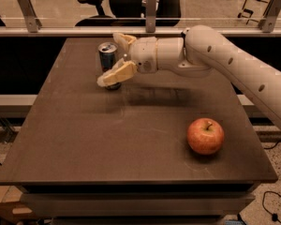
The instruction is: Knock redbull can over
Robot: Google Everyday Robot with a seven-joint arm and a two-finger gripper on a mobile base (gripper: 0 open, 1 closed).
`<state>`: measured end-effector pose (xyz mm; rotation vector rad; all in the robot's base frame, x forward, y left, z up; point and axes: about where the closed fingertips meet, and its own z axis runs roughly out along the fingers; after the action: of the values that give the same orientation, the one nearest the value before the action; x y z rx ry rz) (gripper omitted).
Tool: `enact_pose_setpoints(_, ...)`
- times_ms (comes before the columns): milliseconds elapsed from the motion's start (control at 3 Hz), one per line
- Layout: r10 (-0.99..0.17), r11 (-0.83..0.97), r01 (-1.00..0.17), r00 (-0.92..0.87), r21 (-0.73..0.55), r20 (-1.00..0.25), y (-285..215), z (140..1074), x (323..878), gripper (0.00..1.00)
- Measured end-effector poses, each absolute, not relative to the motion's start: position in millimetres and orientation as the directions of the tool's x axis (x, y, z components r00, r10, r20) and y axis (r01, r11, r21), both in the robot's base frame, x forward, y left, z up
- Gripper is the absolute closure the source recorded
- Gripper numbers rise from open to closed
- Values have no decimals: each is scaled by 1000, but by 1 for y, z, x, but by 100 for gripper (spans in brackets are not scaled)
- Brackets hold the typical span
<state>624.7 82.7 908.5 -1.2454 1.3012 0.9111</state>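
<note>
The redbull can (107, 54), slim, silver and blue with a silver top, stands upright at the back left of the dark table (107, 144). My gripper (118, 58) is open and reaches in from the right at the can's height. One finger (123, 40) is behind the can. The other finger (115, 74) crosses in front of its lower part. The can sits at the mouth of the jaws; I cannot tell whether a finger touches it. The dark blue can is hidden behind my arm.
A red apple (205, 136) lies on the table at the front right. My arm (234, 64) spans the back right of the table. A rail with posts (151, 13) and office chairs stand beyond the far edge.
</note>
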Motion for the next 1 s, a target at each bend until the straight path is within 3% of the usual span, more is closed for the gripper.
enact_pose_setpoints(333,-155,144,-980,114,-137,-981,90,908,628,18)
enact_pose_setpoints(1000,-153,135,-981,116,-137,-981,95,909,626,65)
